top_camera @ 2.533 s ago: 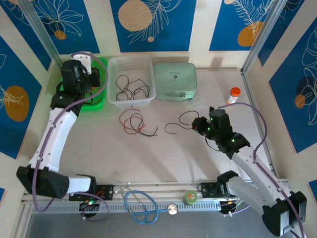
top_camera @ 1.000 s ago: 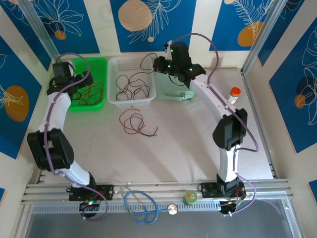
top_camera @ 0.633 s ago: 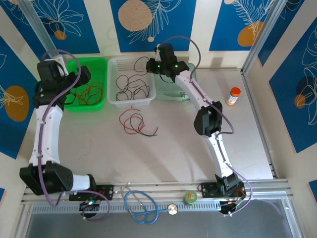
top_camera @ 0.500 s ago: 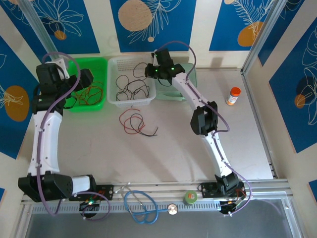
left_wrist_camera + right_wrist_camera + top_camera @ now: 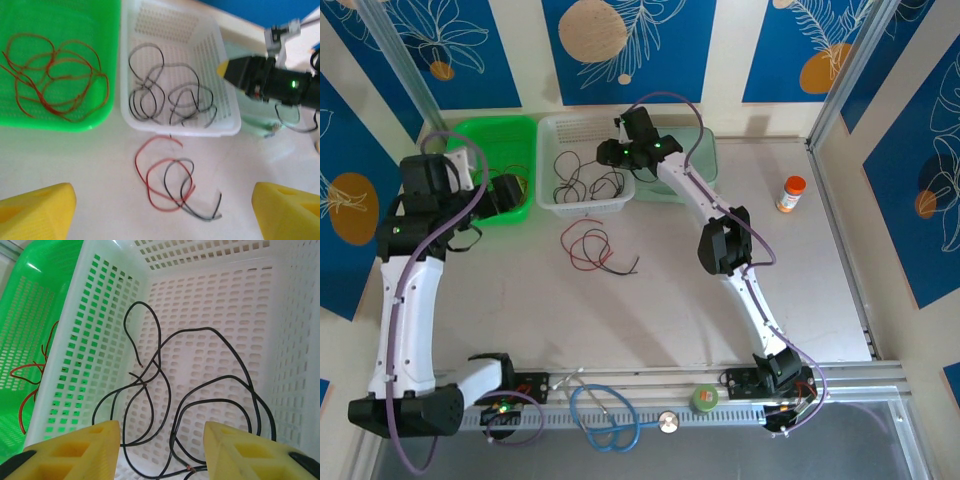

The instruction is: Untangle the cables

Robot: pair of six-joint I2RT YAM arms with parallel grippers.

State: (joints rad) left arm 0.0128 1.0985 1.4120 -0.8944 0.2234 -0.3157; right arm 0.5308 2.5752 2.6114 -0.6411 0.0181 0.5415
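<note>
The pale, off-white counter (image 5: 650,300) is boxed in by cream walls (image 5: 728,50) set with deep blue panels (image 5: 630,40), which carry white line-drawn leaves and tan or orange discs. Bare metal posts (image 5: 398,65) slant up at the two far corners, and a ribbed aluminium rail (image 5: 650,385) runs along the near edge. The light is even, casting only soft shadows.

- Top view: bright, even light from overhead; the table (image 5: 650,300) in front of the white basket (image 5: 582,119) carries only faint, soft-edged shadows.
- Left wrist view: soft focus throughout; the cables (image 5: 172,187) in front of the basket look smeared, and the table there is washed out.
- Right wrist view: the basket's mesh is crisp; a small glare spot sits on the green basket (image 5: 30,270) to its left.
</note>
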